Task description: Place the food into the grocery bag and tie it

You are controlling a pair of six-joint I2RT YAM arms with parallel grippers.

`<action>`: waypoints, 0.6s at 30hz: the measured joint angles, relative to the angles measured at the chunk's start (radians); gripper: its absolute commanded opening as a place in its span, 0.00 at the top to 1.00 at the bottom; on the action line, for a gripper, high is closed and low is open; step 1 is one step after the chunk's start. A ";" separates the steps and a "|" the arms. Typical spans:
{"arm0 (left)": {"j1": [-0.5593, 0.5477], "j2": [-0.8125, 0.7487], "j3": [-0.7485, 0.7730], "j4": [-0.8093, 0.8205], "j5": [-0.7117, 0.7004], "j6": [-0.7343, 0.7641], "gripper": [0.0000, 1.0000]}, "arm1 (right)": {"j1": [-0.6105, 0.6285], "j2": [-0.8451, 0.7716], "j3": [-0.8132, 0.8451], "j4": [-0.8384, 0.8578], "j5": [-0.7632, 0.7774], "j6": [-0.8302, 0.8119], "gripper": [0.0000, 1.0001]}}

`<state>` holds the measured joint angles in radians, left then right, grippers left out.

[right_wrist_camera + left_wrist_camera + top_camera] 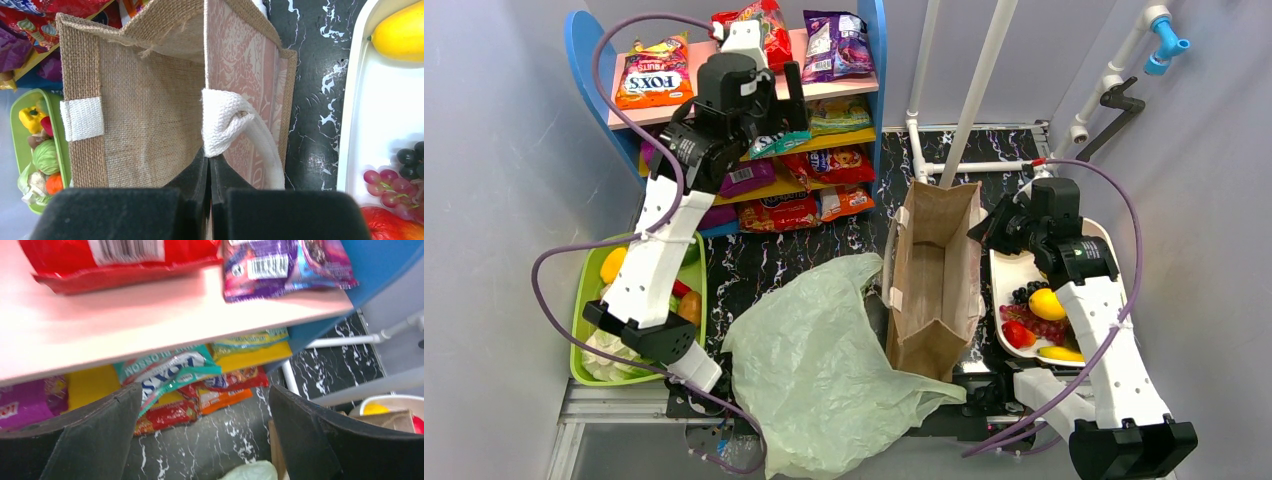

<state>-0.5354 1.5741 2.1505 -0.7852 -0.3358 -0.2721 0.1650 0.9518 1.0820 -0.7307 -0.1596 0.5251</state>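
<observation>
The pale-green grocery bag (824, 355) lies crumpled on the table between the arms, and its edge (252, 472) shows low in the left wrist view. Food sits in a green bin (584, 300): a yellow piece (613, 264), an orange one (690, 306), and in the right wrist view a green one (46, 156) and an orange-red one (54, 183). My left gripper (776, 105) (204, 395) hangs open and empty high in front of the snack shelf. My right gripper (999, 228) (209, 155) is shut on the rim of a brown jute bag (934, 280) at its white handle (225, 122).
A blue shelf unit (864, 40) with several snack packets stands at the back. A white tray (1009, 270) on the right holds a yellow fruit (1046, 303), grapes (1029, 295) and a red fruit (1018, 333). White pipes (984, 70) rise behind the jute bag.
</observation>
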 measured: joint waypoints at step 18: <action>0.245 0.041 0.145 0.044 0.086 0.056 0.04 | 0.001 -0.049 -0.051 0.030 -0.009 0.000 0.99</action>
<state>-0.2900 1.6154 2.2955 -0.7407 -0.2494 -0.2157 0.1661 0.9028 1.0309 -0.7006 -0.1688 0.5251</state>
